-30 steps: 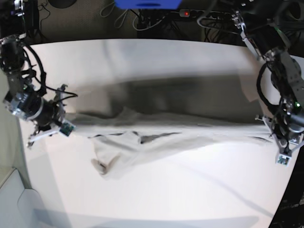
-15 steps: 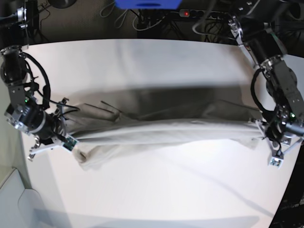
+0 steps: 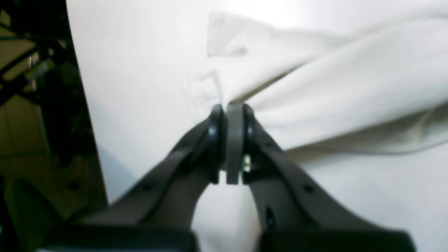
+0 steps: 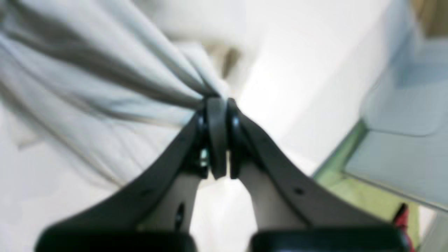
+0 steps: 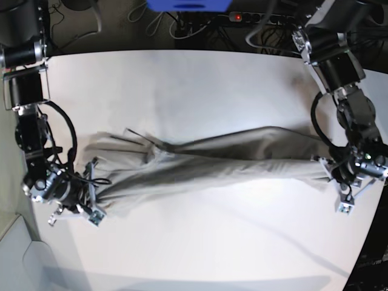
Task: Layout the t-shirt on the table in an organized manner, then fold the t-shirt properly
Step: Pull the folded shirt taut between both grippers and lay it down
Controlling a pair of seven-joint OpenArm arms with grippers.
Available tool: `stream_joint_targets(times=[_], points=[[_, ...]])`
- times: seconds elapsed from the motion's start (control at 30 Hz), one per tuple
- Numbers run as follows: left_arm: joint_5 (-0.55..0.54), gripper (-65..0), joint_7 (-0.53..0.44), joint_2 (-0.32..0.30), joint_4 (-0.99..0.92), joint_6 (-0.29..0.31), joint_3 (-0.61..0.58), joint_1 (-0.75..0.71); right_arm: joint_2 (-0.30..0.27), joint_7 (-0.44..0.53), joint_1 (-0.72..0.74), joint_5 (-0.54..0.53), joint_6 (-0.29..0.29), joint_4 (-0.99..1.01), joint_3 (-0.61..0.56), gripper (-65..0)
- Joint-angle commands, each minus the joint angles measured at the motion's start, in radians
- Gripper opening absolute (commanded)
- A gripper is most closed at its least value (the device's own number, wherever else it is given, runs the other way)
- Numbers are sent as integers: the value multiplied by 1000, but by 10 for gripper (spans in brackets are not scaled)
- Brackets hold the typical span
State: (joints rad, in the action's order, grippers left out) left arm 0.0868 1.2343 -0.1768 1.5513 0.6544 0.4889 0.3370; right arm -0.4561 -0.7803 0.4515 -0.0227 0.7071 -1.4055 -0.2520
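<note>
White tabletop, the table point(image 5: 200, 79), is bearing the t-shirt point(image 5: 212, 167), lying stretched in a long band between both arms. Left gripper point(image 3: 231, 115) is clamping one end; right gripper point(image 4: 217, 108) is pinching the other.

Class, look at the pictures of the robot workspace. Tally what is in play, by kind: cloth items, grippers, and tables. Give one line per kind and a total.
Cloth items: 1, the t-shirt
Grippers: 2, the left gripper and the right gripper, each shut on the t-shirt
Tables: 1, the table
Total: 4
</note>
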Motion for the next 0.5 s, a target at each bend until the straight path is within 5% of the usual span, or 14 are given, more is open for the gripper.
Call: stream_joint_targets(times=[0.0, 0.27, 0.37, 0.47], points=[[0, -648, -26, -10, -4, -8, 1, 34, -3, 9, 33, 5, -9, -7, 6, -650], [-6, -623, -27, -13, -31, -8, 1, 34, 52, 14, -1, 247, -9, -18, 13, -501], [-6, -509, -26, -11, -31, -8, 1, 30, 53, 11, -27, 258, -9, -42, 13, -447], [-8, -328, -26, -11, -30, 5, 1, 27, 55, 12, -41, 261, -9, -61, 9, -414]])
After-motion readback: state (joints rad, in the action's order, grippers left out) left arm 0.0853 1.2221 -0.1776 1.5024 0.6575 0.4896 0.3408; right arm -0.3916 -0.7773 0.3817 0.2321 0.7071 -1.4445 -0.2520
